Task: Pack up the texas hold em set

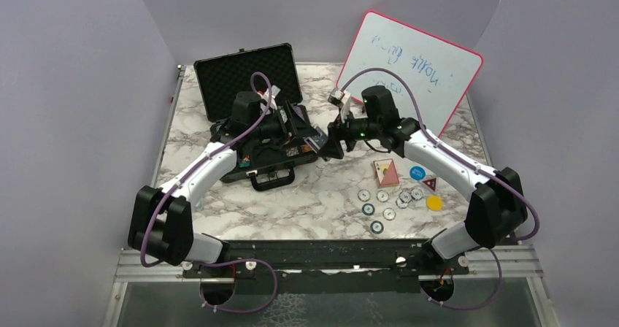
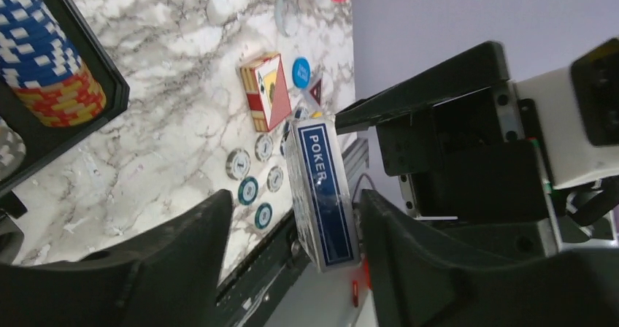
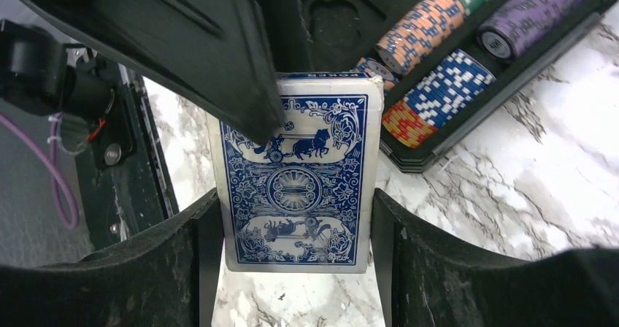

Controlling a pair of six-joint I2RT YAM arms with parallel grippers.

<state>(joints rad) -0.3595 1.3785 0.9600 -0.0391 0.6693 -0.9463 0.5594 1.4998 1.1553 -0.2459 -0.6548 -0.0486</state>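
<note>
The black case (image 1: 248, 79) lies open at the back left, with rows of coloured chips (image 3: 438, 71) in its tray. My right gripper (image 1: 332, 146) is shut on a blue card deck (image 3: 299, 188) and holds it upright above the table beside the case, gripped across its width. My left gripper (image 2: 292, 225) is open around the same deck (image 2: 321, 188): one finger is close against it and the other stands apart. A red card deck (image 1: 385, 172), a blue button (image 1: 417, 172), a red-triangle button (image 1: 430, 184), a yellow button (image 1: 434, 203) and several loose chips (image 1: 379, 203) lie on the table at the right.
A pink-framed whiteboard (image 1: 416, 64) leans against the back wall at the right. The marble table (image 1: 292, 210) ends at a metal rail near the arm bases. The two wrists meet close together at the middle, next to the case's front right corner.
</note>
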